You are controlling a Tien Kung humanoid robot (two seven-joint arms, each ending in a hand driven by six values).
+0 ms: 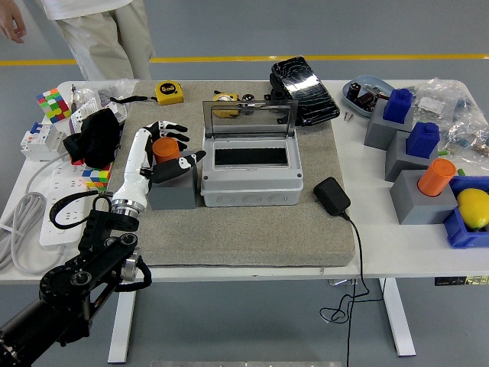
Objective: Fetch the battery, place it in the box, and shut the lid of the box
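Observation:
An orange cylindrical battery (163, 147) stands upright in a grey holder block (173, 191) on the grey mat, just left of the grey box (248, 183). The box's clear lid (249, 119) is raised upright at the back, and its dark inside shows. My left hand (177, 147) reaches in from the lower left. Its fingers (170, 129) are spread behind the battery and its thumb is in front at the right, so the hand brackets the battery without a clear grasp. The right arm is out of view.
A black adapter (331, 195) with its cable lies right of the box. Grey blocks with blue and orange pieces (436, 177) and a blue bin (463, 229) crowd the right side. A tape measure (170, 92), black case (304, 79), cube puzzles and power strip (53, 206) sit around. A person (95, 30) stands at the far left.

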